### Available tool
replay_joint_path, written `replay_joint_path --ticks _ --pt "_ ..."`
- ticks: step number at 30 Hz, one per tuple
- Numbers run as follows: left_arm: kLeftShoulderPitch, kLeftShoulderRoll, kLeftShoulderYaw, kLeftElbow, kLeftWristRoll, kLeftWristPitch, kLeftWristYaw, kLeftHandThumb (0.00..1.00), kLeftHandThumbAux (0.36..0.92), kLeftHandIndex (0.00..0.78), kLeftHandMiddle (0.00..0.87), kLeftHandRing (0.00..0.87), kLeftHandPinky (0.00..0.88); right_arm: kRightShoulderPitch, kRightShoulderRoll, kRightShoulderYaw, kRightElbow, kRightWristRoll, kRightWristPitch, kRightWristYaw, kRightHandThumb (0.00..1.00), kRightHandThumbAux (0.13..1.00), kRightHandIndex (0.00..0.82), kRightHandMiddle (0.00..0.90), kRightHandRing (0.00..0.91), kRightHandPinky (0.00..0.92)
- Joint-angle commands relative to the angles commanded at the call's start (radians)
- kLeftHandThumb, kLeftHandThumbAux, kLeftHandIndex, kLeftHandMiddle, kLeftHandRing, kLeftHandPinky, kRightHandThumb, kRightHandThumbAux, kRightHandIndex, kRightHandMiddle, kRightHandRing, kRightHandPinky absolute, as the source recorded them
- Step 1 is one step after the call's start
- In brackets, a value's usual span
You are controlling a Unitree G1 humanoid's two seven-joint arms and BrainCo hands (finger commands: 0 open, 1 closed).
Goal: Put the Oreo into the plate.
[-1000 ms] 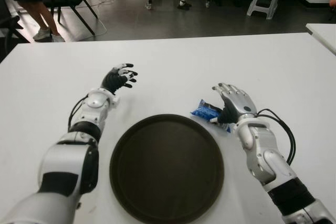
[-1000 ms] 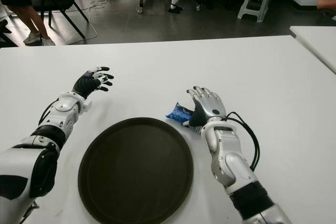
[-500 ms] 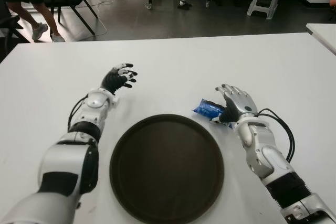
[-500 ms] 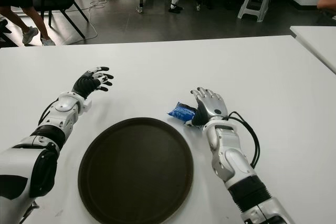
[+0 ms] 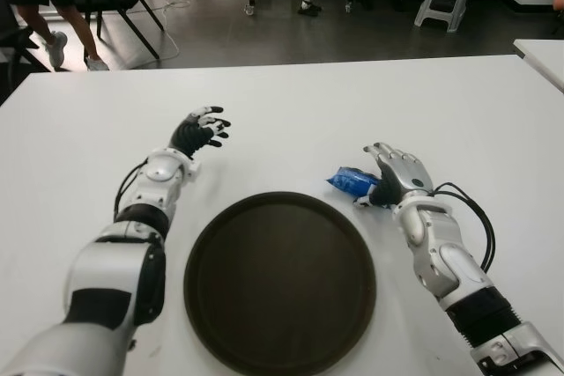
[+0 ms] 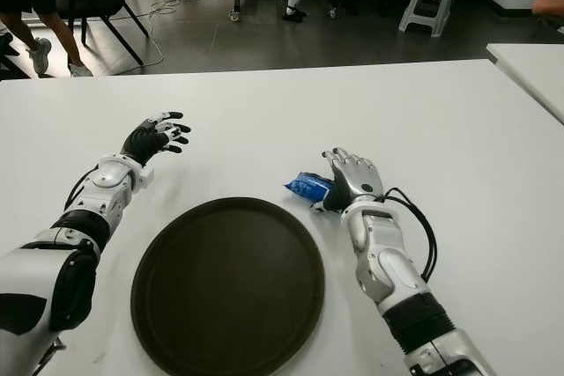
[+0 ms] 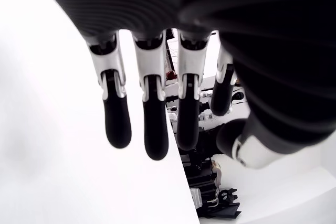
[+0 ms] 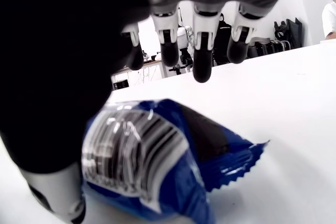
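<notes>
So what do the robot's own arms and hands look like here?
Both arms have glossy white-and-silver shells with black joint sections. The left hand has a black palm and white-jointed, black-tipped fingers. The right hand has a silver back, with a black cable looping beside its forearm.

No brand name, word or number can be read anywhere. The only printed mark is a black-and-white barcode on the blue Oreo packet (image 8: pixel 137 153), seen close under the right hand (image 8: pixel 79 77); its bars are plain but any digits beside them are too blurred to make out.
</notes>
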Motion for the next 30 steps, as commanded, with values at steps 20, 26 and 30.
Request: replay_joint_path --ticks 20,26,30 --pt "-0.005 -0.003 0.0 0.001 -0.002 0.006 0.001 0.102 0.645 0.214 0.352 0.379 0.413 -0.022 -0.011 -0.005 0.05 0.031 -0.016 -0.029 0.0 0.791 0.106 0.125 0.125 0.122" --pt "-0.006 -0.005 0.0 0.0 -0.002 0.007 0.003 0.091 0.65 0.216 0.35 0.378 0.413 -0.022 -0.023 -0.008 0.042 0.055 -0.04 -0.002 0.0 0.779 0.108 0.122 0.123 0.112" --pt "-0.006 -0.007 0.002 -0.001 -0.004 0.004 0.0 0.089 0.647 0.221 0.352 0.372 0.4 -0.021 -0.041 -0.013 0.039 0.095 -0.091 0.027 0.0 0.779 0.131 0.148 0.147 0.14"
